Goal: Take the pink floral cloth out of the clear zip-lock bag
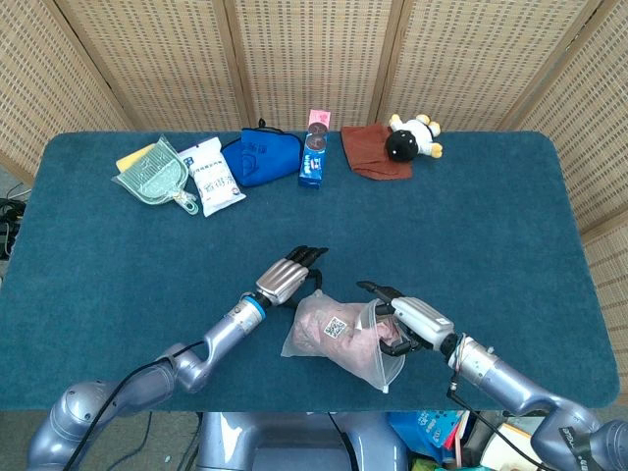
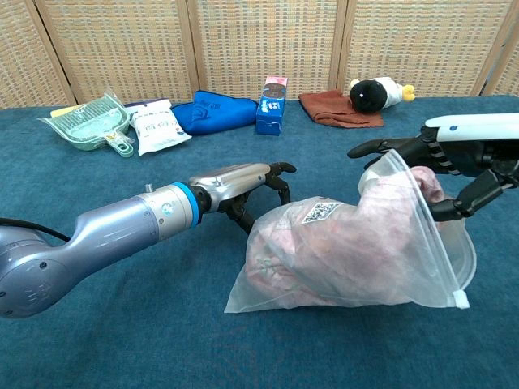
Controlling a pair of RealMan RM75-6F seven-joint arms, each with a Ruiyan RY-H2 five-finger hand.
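Note:
The clear zip-lock bag [image 2: 324, 267] [image 1: 334, 339] lies near the table's front edge, its mouth raised toward my right. The pink floral cloth [image 2: 357, 235] [image 1: 355, 343] fills it and bulges out at the mouth. My right hand [image 2: 454, 158] [image 1: 410, 319] is at that mouth, fingers over the top and thumb below, gripping the cloth where it bulges out. My left hand [image 2: 251, 182] [image 1: 289, 277] hovers at the bag's closed end with fingers curved and apart, holding nothing. I cannot tell whether its fingertips touch the plastic.
Along the far edge of the blue table [image 1: 118, 255] lie a green dustpan [image 1: 152, 175], a white packet [image 1: 214, 177], a blue pouch [image 1: 260, 157], a small box [image 1: 314, 155], a brown cloth [image 1: 368, 149] and a plush toy [image 1: 412, 137].

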